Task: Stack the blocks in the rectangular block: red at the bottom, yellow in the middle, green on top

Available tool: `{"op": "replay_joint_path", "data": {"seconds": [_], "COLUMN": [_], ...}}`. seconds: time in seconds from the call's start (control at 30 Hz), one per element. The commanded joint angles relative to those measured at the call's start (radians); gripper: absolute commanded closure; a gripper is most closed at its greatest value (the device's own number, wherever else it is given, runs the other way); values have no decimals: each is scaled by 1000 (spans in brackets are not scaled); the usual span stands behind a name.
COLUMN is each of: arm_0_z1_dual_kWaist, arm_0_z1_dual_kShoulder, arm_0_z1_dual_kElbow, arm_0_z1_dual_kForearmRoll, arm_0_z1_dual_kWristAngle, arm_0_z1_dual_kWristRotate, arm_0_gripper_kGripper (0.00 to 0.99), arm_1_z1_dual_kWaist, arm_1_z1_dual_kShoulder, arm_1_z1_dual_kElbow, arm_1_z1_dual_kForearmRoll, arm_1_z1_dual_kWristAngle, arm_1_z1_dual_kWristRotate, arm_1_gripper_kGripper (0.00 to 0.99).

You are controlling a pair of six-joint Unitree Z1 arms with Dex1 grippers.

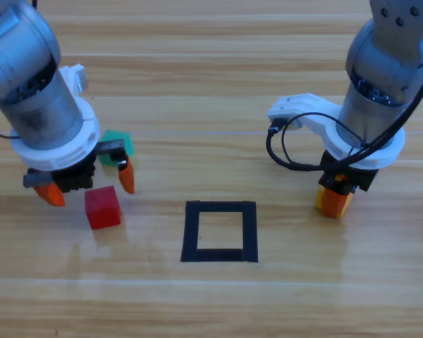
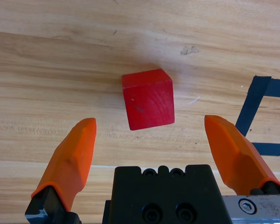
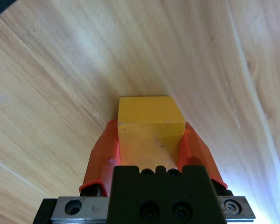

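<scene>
My left tool (image 1: 89, 185), released, straddles the red cube (image 1: 102, 207) ahead of its jaws, skewed enough to slip on closing, while my right tool (image 1: 336, 199) clenches the yellow cube (image 3: 149, 135).

A pale wooden table (image 1: 211, 91) fills the whole high view, its boards running side to side with long paler seams between them. The grain is fine and streaked, warm honey in tone. The varnished top catches soft light from above, giving a whitish sheen near the lower middle and a brighter glare along one side in the right wrist view. A few small scuffs and specks mark the wood in the left wrist view. No wall, floor or window shows
</scene>
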Motion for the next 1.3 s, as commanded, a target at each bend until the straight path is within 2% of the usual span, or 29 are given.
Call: {"op": "replay_joint_path", "data": {"seconds": [0.03,0.23,0.53,0.83,0.93,1.07,1.3], "arm_0_z1_dual_kWaist": [-17,-15,-15,-15,-9,-6,0], "arm_0_z1_dual_kShoulder": [61,108,185,189,179,156,117], "arm_0_z1_dual_kElbow": [17,27,25,-13,-27,-27,-23], "arm_0_z1_dual_kForearmRoll": [-28,-54,-88,-82,-62,-51,4], "arm_0_z1_dual_kWristAngle": [-9,-12,-12,-12,-12,-6,34], "arm_0_z1_dual_kWristRotate": [13,24,19,7,10,15,30], "arm_0_gripper_kGripper": [0,0,0,11,71,205,741], "arm_1_z1_dual_kWaist": [-15,42,45,47,47,47,47], "arm_1_z1_dual_kShoulder": [-97,-204,-183,-178,-178,-174,-175], "arm_1_z1_dual_kElbow": [28,53,45,50,53,59,59], "arm_1_z1_dual_kForearmRoll": [101,159,147,127,124,118,118], "arm_1_z1_dual_kWristAngle": [-8,-2,90,93,93,93,93], "arm_1_z1_dual_kWristRotate": [-2,0,32,72,73,75,76], "arm_1_gripper_kGripper": [990,990,990,990,990,990,990]}}
